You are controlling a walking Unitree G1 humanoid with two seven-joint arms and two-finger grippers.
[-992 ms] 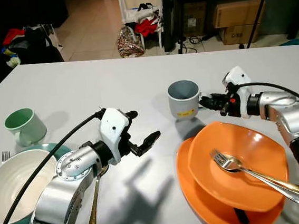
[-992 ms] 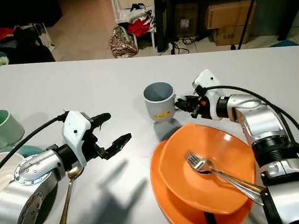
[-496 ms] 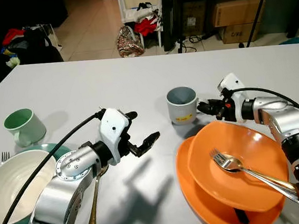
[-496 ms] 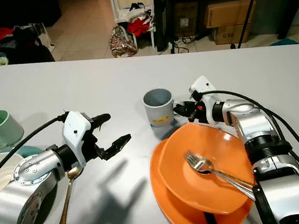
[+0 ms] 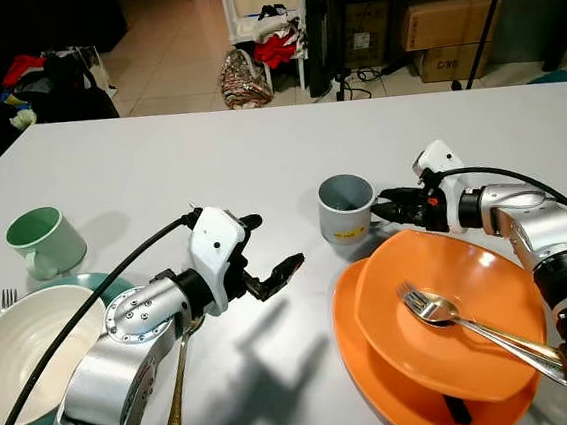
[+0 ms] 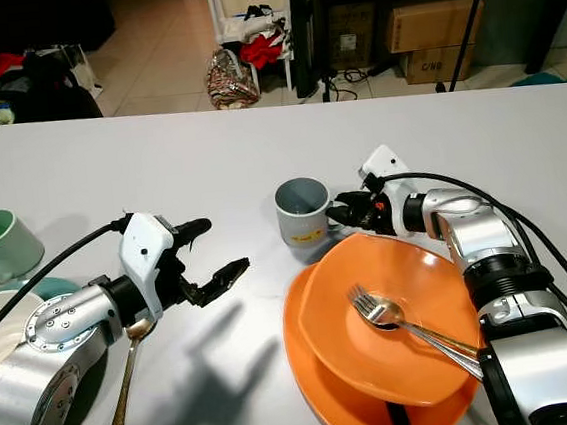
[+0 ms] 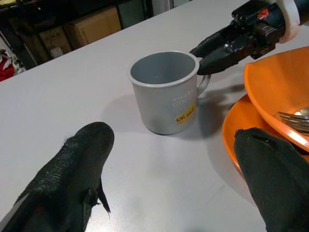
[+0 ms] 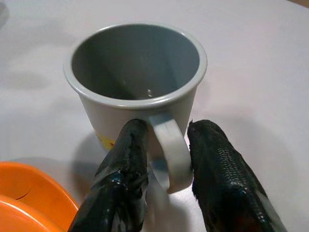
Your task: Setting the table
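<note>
Your right tool is pinching the handle of the grey mug, one finger each side of the loop. The mug stands upright on the table, straight ahead of the tool tips, just beside the rim of the orange bowl, which sits on the orange plate. Keep the mug level and the pinch firm; the handle looks slick, so I judge twist the main risk. Don't drag toward the bowl rim, it's almost touching below the tool. Open table lies beyond the mug and out to its far side. Your left tool hovers spread wide, holding nothing, well clear on the mug's other side, above the gold spoon.
</note>
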